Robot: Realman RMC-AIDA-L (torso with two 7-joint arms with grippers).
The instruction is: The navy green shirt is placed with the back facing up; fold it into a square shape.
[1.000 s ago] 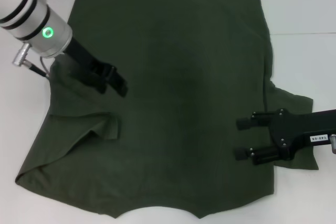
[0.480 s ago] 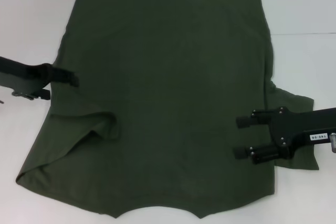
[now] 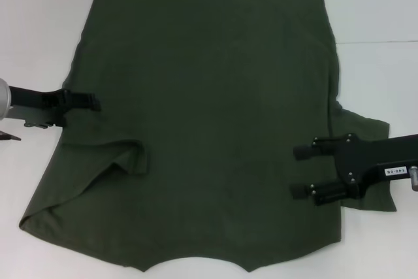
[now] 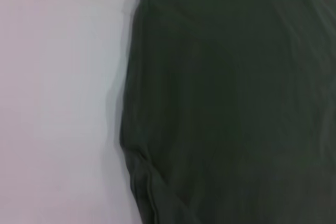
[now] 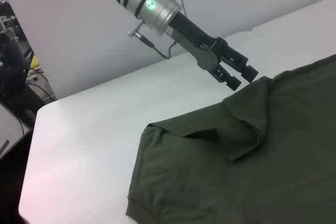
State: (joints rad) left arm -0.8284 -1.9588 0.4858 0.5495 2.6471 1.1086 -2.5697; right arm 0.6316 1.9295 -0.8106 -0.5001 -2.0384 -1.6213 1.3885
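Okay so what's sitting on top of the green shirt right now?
On the navy green shirt lies its own left sleeve, folded inward. The left gripper is over its left edge, the right gripper open over its right side. Contact and whatever lies beneath can't be seen.

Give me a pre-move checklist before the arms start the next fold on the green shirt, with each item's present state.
1. Navy green shirt lies spread on the white table, plain side up: ok.
2. Sleeve on the robot's left flat: not ok, it is folded onto the body.
3. Sleeve on the robot's right flat: ok where visible; the right arm covers part.
4. Left hand at the shirt's left edge, cloth gripped: no, the hand is open.
5. Right hand open over the right side: ok, nothing between its fingers.
6. Collar edge: fully in view near the head view's bottom, ok.
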